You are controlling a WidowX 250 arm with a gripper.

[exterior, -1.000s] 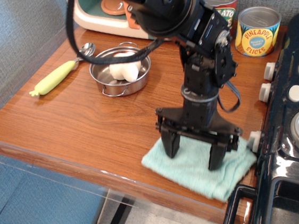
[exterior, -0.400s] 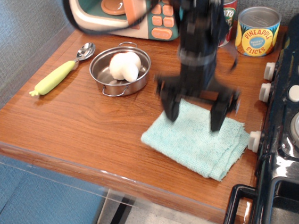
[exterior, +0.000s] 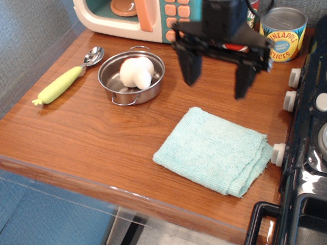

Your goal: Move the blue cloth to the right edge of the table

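Observation:
The blue cloth (exterior: 213, 151) lies folded flat on the brown wood table (exterior: 94, 135), near its front right corner, its right end against the black toy stove. My gripper (exterior: 218, 83) hangs in the air above the cloth's far edge, well clear of it. Its two black fingers (exterior: 189, 67) are spread wide and hold nothing.
A steel bowl (exterior: 132, 78) with a white object stands left of the gripper. A green-handled spoon (exterior: 65, 79) lies at far left. A toy microwave (exterior: 134, 8) and two cans (exterior: 283, 32) stand at the back. The black toy stove (exterior: 323, 141) borders the table's right side.
My gripper has let go of the cloth and risen up and back, away from it. The cloth stays flat near the stove.

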